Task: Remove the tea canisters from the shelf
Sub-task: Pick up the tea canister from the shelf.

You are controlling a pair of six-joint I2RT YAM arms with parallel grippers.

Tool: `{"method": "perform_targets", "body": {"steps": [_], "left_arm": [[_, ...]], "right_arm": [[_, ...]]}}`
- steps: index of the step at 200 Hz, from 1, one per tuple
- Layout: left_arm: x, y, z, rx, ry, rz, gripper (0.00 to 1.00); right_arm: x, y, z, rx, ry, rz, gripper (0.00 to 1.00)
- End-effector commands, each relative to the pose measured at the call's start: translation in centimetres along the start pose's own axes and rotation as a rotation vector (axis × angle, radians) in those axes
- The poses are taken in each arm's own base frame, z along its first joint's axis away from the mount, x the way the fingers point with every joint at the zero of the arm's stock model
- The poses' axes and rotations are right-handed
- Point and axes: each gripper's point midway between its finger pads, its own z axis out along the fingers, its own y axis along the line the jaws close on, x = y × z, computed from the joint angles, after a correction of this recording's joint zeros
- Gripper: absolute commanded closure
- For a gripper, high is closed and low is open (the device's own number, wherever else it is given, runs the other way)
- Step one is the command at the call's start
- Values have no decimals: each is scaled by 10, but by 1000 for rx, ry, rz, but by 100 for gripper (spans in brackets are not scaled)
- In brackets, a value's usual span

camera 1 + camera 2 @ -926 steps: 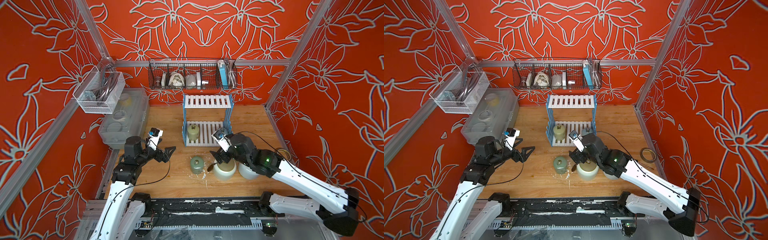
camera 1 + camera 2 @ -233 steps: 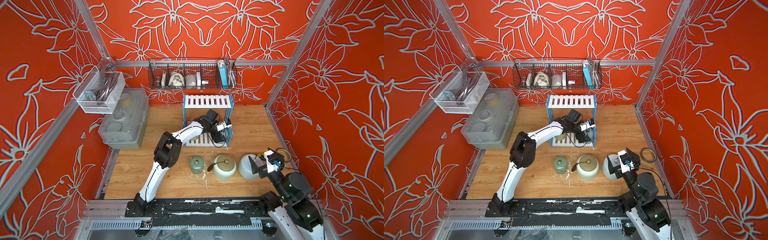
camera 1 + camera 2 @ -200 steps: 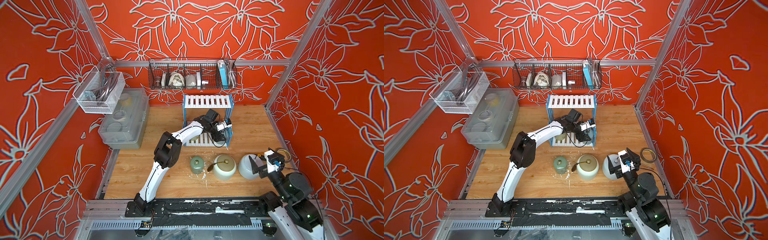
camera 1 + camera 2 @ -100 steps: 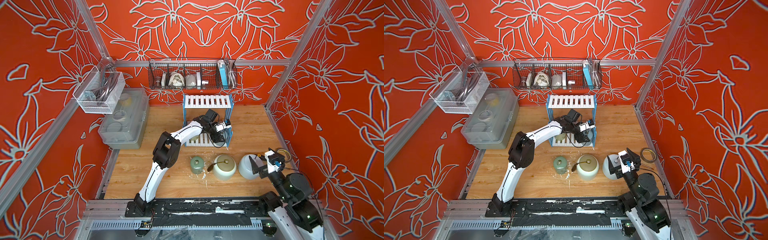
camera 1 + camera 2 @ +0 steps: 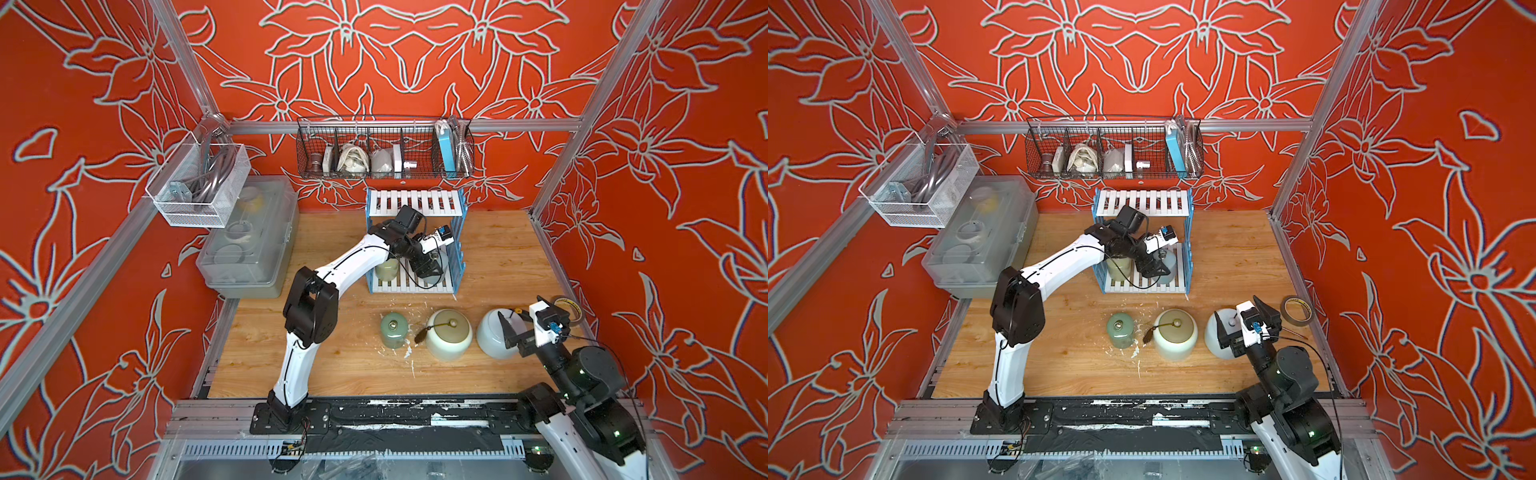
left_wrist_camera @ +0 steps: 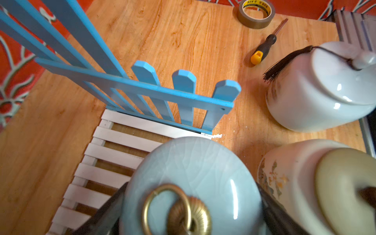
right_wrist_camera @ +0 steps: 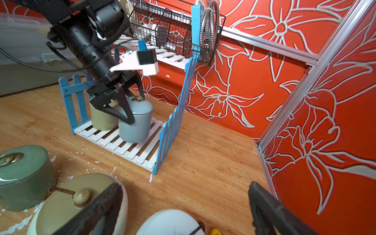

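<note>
The left claw reached down at a slant into the shelf's lower tier. Its jaws were closed on the blue jar, one finger on the jar's left near flank and the other behind it on the far right, both just under the lid. The left wrist view showed the same: dark fingers pressed to either side of the jar, with its brass ring between them. The jar hung upright just above the white slats, long axis vertical, and looked already lifted a little (a slight lean was possible, too slight to be sure of).

The olive jar sat just left of it; whether the two touched could not be told. The blue picket side rose just to its right and the upper tier lay overhead. By my reading, the only free way out was therefore toward the near edge, low and level.

The right claw hung with its jaws wide apart and empty above the white jar, near right and well apart from the shelf. The cream jar and green jar stood on the table in the same near row, so the left arm was plainly the one placed for this pull.
</note>
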Motion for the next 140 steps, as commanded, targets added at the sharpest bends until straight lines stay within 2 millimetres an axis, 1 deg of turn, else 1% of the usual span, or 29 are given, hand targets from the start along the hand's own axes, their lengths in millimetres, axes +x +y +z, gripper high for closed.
{"method": "perform_targets", "body": {"steps": [1, 29, 57, 90, 110, 140], "left_arm": [[-47, -16, -50, -2, -130, 59, 45], [-53, -30, -82, -15, -157, 85, 45], [-50, -38, -116, -42, -183, 83, 45], [-32, -48, -150, -76, -183, 94, 45], [-19, -53, -173, -96, -187, 79, 46], [7, -63, -199, -138, -179, 54, 46]], "right_arm": [[1, 0, 1, 2, -11, -7, 1], [2, 3, 1, -11, -8, -11, 0], [3, 1, 2, -3, -4, -9, 1], [1, 0, 0, 1, -10, -10, 0], [4, 1, 3, -3, 4, -12, 1], [3, 1, 2, 1, 1, -10, 1]]}}
